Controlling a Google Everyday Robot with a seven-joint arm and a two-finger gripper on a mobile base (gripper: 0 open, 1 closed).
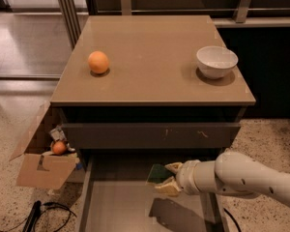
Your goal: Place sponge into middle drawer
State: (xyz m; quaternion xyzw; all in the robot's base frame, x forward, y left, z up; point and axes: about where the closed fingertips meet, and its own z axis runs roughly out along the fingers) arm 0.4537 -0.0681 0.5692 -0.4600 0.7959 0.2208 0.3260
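Hovering below the front edge of the tan tabletop [150, 57], the cream two-finger pincer [168, 178] clamped the small green-topped yellow foam sponge [157, 173] above the wide grey-brown middle drawer [121, 208]. Light, soft and squashy, the sponge probably suited a gentle hold across its flat faces.

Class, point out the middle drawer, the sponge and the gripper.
middle drawer [117, 204], camera view, bare floor.
sponge [157, 172], camera view, green top.
gripper [169, 178], camera view, its tip, over the drawer, gripping the sponge.

Smooth white arm [251, 178], dark-dotted, ends in cream pincer [164, 178] above middle drawer [117, 207].
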